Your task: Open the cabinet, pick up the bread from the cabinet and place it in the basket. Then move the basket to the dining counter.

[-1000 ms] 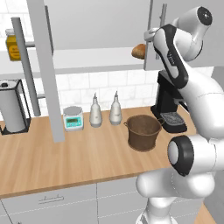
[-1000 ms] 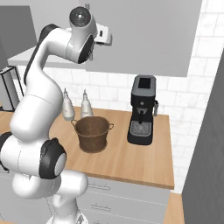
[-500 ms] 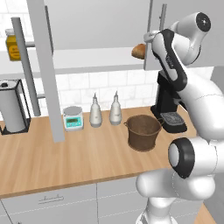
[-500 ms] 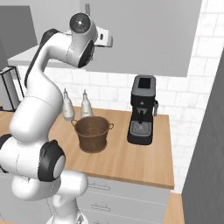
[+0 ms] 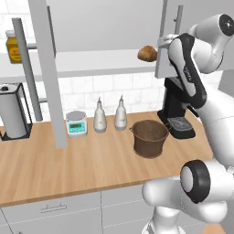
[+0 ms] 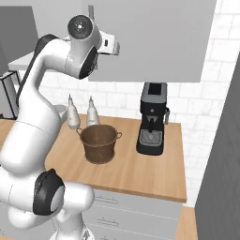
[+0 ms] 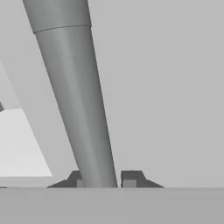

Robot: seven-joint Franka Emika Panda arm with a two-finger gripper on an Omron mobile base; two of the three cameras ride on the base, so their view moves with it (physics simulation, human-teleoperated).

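One gripper (image 7: 104, 178) is clamped on the right-hand cabinet door's bar handle (image 7: 76, 100), as the hand view shows close up. One bread (image 5: 147, 53) lies on the cabinet (image 5: 109, 64) shelf, seen from the left base. One basket (image 5: 150, 137), two bottles (image 5: 99, 117) and one coffee machine (image 6: 153, 119) stand on the worktop (image 5: 82, 160).

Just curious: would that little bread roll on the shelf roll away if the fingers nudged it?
Probably a little: the bread looks rounded, so it may rock or roll. It looks small, so likely light. The flat shelf offers nothing obvious to stop it.
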